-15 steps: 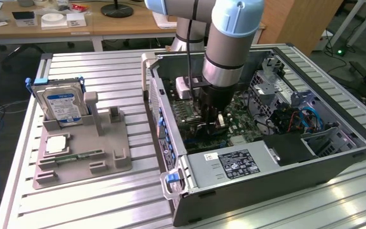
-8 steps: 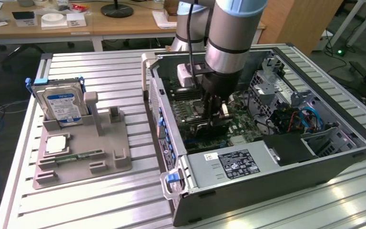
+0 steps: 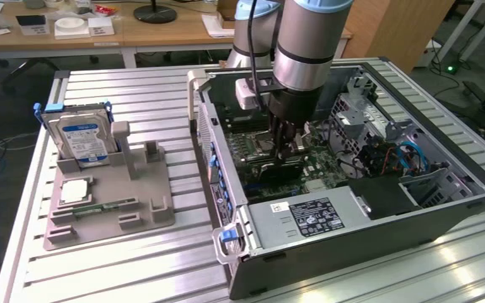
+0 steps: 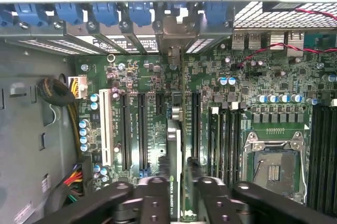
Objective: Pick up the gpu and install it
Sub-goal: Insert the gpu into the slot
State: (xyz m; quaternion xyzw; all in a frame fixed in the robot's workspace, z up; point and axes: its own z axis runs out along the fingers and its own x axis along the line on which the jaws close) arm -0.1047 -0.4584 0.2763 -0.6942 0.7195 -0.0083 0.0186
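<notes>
The gpu (image 4: 174, 145) stands on edge over the motherboard (image 4: 147, 77), in line with a long expansion slot, its end bracket against the rear slot openings. In the wrist view my gripper (image 4: 176, 182) straddles the card's upper edge, one black finger (image 4: 152, 200) on each face, closing on it. In the exterior view the gripper (image 3: 285, 150) reaches straight down into the open computer case (image 3: 444, 208), with the dark gpu (image 3: 278, 167) just below the fingers.
Blue slot latches (image 4: 105, 12) line the case's rear wall. An empty CPU socket (image 4: 274, 169) and memory slots (image 4: 321, 150) lie beside the card. The power supply (image 3: 310, 218) sits at the case rear. Outside, a grey holder (image 3: 133, 196) carries a hard drive (image 3: 78, 139) and a memory stick (image 3: 103, 206).
</notes>
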